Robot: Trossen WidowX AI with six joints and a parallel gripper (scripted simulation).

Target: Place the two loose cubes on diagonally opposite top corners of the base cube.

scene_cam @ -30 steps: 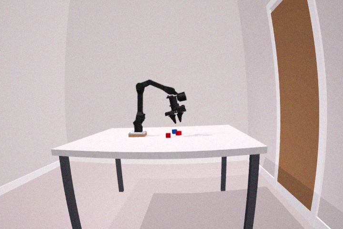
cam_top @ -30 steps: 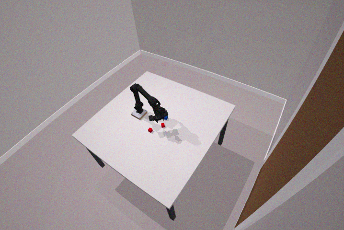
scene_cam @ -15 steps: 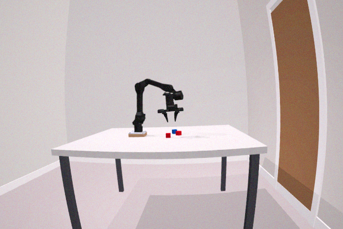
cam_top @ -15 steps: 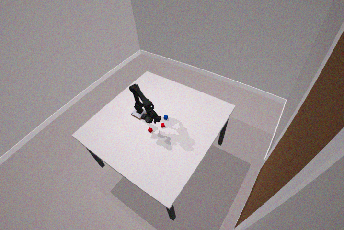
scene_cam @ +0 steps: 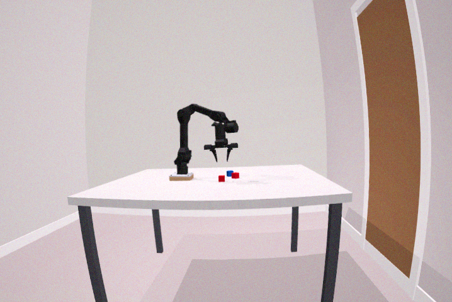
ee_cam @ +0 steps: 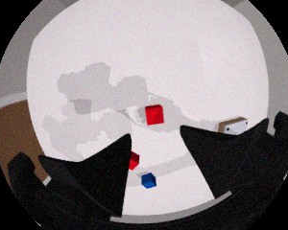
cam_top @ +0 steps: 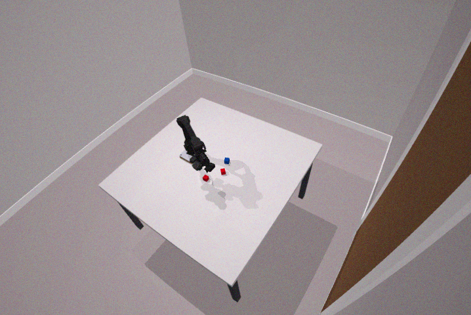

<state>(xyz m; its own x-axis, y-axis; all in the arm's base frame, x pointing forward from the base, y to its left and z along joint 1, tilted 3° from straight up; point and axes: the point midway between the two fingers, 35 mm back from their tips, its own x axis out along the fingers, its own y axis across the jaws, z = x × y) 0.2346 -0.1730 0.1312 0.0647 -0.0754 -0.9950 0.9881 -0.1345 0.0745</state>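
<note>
Two red cubes and one blue cube stand apart on the white table (cam_top: 161, 193) (scene_cam: 133, 189); none is stacked. One red cube (cam_top: 205, 178) (scene_cam: 221, 178) (ee_cam: 154, 115) shows just beyond the gap between my fingertips in the wrist view. The second red cube (cam_top: 223, 171) (scene_cam: 235, 175) (ee_cam: 134, 161) is partly hidden by the left finger in the wrist view. The blue cube (cam_top: 226, 161) (scene_cam: 230, 173) (ee_cam: 149, 180) lies near it. No mark shows which cube is fixed. My gripper (cam_top: 203, 169) (scene_cam: 221, 161) (ee_cam: 156, 133) is open and empty, pointing down well above the first red cube.
The arm's base plate (cam_top: 185, 157) (scene_cam: 180, 177) (ee_cam: 237, 126) sits on the table to the left of the cubes in the exterior view. The second red cube and the blue cube are close neighbours. The arm's shadow falls across the table around the cubes.
</note>
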